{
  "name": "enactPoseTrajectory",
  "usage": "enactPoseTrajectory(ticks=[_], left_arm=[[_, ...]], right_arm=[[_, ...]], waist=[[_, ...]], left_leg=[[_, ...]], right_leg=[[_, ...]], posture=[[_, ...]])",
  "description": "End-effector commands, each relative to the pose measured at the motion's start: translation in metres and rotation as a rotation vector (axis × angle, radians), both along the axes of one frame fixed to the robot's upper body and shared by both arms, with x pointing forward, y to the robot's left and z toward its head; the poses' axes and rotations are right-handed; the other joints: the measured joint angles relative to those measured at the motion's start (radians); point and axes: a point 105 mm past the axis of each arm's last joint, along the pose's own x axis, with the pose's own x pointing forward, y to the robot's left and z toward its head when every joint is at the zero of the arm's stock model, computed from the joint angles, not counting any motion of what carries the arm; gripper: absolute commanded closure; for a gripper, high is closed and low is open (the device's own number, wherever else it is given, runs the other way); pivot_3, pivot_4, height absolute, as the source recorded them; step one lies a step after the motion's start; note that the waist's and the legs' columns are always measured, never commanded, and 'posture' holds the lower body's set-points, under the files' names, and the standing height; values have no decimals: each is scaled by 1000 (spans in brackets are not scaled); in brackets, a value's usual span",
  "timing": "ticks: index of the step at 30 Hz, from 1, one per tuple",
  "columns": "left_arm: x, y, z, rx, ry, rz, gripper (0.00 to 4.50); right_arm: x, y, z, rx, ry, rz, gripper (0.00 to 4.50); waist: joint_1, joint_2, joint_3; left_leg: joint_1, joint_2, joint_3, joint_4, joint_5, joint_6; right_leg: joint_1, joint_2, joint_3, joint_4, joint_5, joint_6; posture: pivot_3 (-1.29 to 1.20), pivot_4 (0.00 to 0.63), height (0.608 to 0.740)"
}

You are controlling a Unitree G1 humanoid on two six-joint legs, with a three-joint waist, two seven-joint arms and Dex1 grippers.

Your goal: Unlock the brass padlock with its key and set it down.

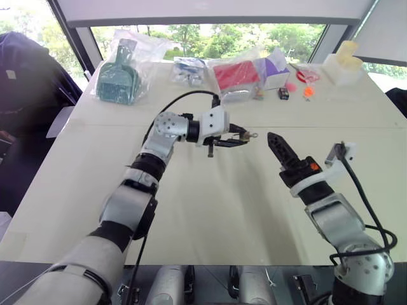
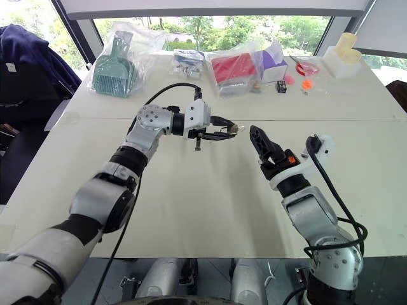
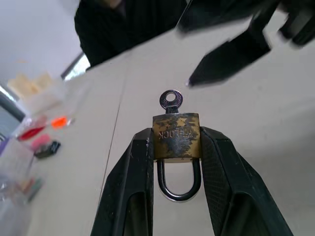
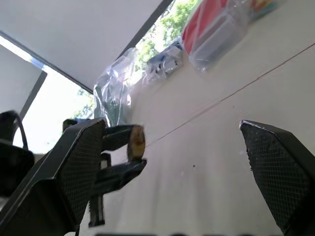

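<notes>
The brass padlock (image 3: 176,136) is held up in the air above the white table (image 1: 210,210). It is squeezed between the two black fingers (image 3: 129,187) of the left gripper (image 1: 245,138), which are pressed tight on its two sides. The silver shackle loop (image 3: 178,182) is seen between the fingers, pointing back toward the wrist. The key (image 3: 171,102) is stuck in the far end of the padlock, and its small round head sticks out past the fingertips. In the left eye view the key's head is seen as a tiny bright bit at the tip of the left gripper.

The right gripper (image 1: 277,147) is held up near the padlock, just beside it but not touching it. Nothing is held in it. Its two fingers (image 4: 74,177) are spread wide apart, as seen in the right wrist view, and the padlock and the left gripper's tips are seen just past one of them.

At the far side of the table, by the window, some things are lying well apart from the grippers: a green dustpan in a clear bag (image 1: 119,79), a red box in a clear bag (image 1: 236,75), a small black cube (image 1: 283,93) and a white holder (image 1: 342,67).
</notes>
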Motion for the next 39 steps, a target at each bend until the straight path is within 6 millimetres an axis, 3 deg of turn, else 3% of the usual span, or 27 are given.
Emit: enactPoseTrajectory(ticks=[1,13,17,22,25,30,34,39], left_arm=[[-14,-2,22,-62,-59,-19,3734],[-18,-7,29,-97,-52,-4,3734],[-19,-10,30,-104,-49,-8,3732],[-19,-11,30,-109,-47,-11,3732],[-20,-11,32,-115,-61,-8,3732],[-23,-12,40,-142,-224,18,3732],[-25,-12,46,-219,-418,78,3732],[-29,-12,48,-250,-618,107,3732]], right_arm=[[2,7,12,46,-38,37,0],[1,18,17,73,-65,106,0],[1,18,18,88,-70,96,1772],[1,18,18,109,-75,88,4336],[1,19,17,121,-72,82,4436],[6,16,13,190,-47,36,4436],[19,4,-2,314,55,-68,4436],[25,3,-6,449,99,-100,4436]], waist=[[-6,0,0],[-17,0,0],[-18,0,0],[-18,0,0],[-18,0,0],[-18,0,0],[-18,1,0],[-18,1,0]], left_leg=[[0,0,0,0,0,0],[2,0,-1,0,1,0],[2,0,-1,0,1,0],[2,0,-1,0,1,0],[2,0,-1,0,1,0],[2,0,-1,0,1,0],[3,0,-1,0,1,0],[3,0,-1,0,1,-1]], right_leg=[[0,1,0,0,0,0],[3,2,0,0,1,3],[3,2,0,0,1,3],[3,2,0,0,1,3],[3,2,0,0,1,3],[3,2,0,0,1,3],[3,2,0,0,1,3],[3,2,0,0,2,3]], posture=[[0,150,735],[0,150,735],[0,150,735],[0,150,735],[0,150,735],[0,150,735],[0,150,735],[0,150,735]])
